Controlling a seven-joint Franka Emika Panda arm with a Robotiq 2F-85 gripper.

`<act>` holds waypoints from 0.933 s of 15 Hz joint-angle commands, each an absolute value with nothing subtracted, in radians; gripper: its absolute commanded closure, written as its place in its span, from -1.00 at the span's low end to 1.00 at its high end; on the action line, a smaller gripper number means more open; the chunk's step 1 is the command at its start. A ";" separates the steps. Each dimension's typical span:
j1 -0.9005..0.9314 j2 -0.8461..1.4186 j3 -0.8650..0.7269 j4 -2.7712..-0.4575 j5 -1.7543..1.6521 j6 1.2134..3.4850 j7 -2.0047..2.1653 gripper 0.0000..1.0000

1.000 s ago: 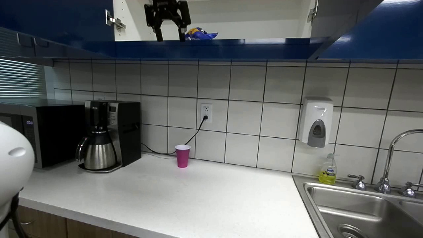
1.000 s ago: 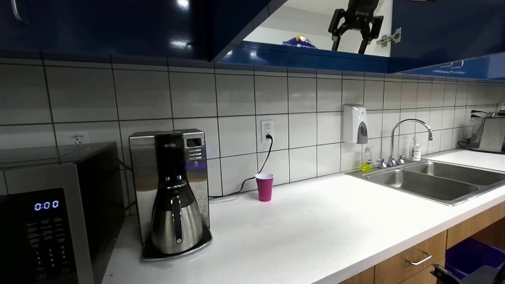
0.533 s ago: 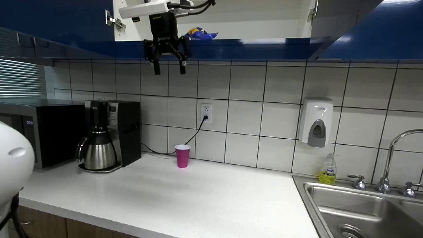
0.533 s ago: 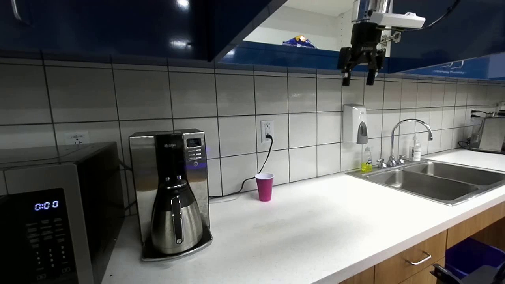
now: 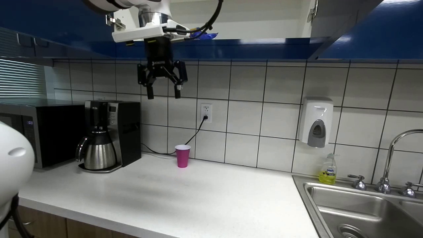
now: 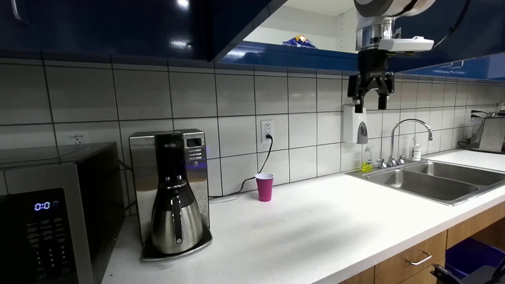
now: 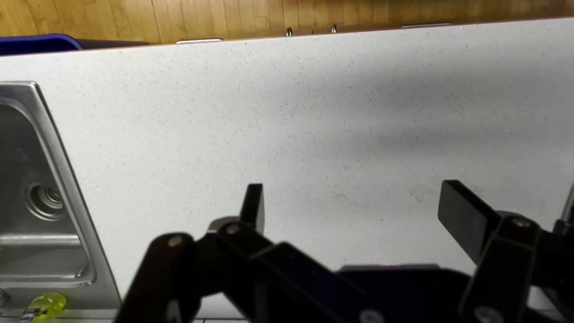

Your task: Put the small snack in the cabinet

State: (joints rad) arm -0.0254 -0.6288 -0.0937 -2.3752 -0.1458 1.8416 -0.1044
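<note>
Overhead, the small snack bag sits in the cabinet

"ROBOTIQ" stands in pale letters on the gripper, which hangs over the counter, its fingers spread wide apart. The bag, blue with yellow-orange markings, lies just behind the cabinet's front edge, its print too small to read. In an exterior view the microwave glows "0:0" plus a dim last digit; the coffee maker carries script resembling "Mr. Coffee". On the pump bottle, the blue label is blurred.
</note>
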 commanded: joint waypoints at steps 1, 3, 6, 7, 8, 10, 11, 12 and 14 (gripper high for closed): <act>-0.038 -0.678 -0.088 -2.454 -0.175 1.867 -0.131 -1.00; -0.040 -0.684 -0.087 -2.478 -0.188 1.872 -0.130 -1.00; -0.034 -0.649 -0.086 -2.453 -0.173 1.851 -0.109 -1.00; -0.035 -0.649 -0.086 -2.458 -0.174 1.851 -0.109 -1.00; -0.035 -0.649 -0.086 -2.458 -0.174 1.851 -0.109 -1.00; -0.035 -0.648 -0.086 -2.458 -0.174 1.851 -0.109 -1.00; -0.035 -0.648 -0.086 -2.458 -0.174 1.851 -0.109 -1.00; -0.035 -0.648 -0.086 -2.458 -0.174 1.851 -0.109 -1.00; -0.035 -0.648 -0.086 -2.458 -0.174 1.851 -0.109 -1.00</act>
State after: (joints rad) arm -0.0255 -0.6487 -0.0937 -2.4600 -0.1791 1.8533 -0.1045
